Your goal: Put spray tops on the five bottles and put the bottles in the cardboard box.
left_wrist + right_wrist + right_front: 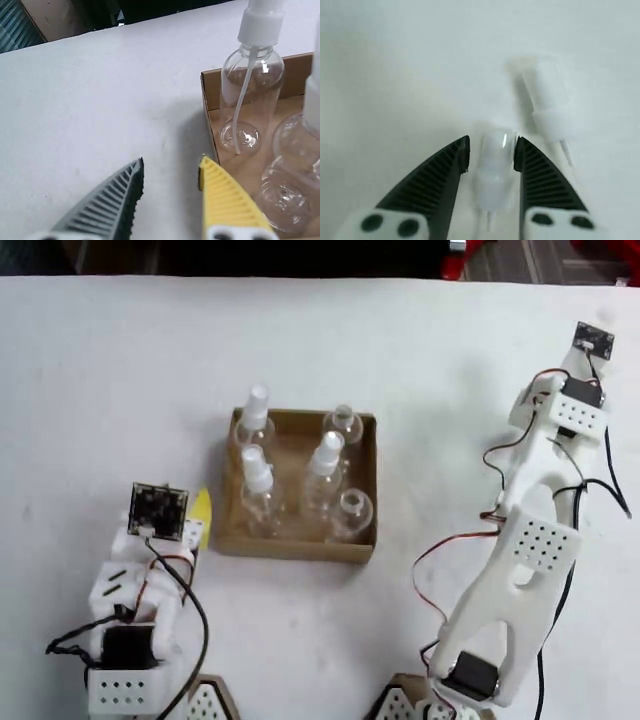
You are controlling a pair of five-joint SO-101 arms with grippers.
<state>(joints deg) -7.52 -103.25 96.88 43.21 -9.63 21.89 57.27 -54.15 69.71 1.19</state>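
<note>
High view: the cardboard box (300,545) sits mid-tabletop (120,370) and holds five bottles, namely three capped bottles (257,480) and two open-necked bottles (353,508). The left arm (135,590) lies just beside the box's left wall; the right arm (530,540) stretches toward the far right. Left wrist view: the left gripper (171,162), fingers wide and empty, hangs over the tabletop beside the box. Right wrist view: the right gripper (491,142), fingers narrow, straddles a spray top (496,170) lying on the tabletop. A second spray top (547,107) lies just beside it.
</note>
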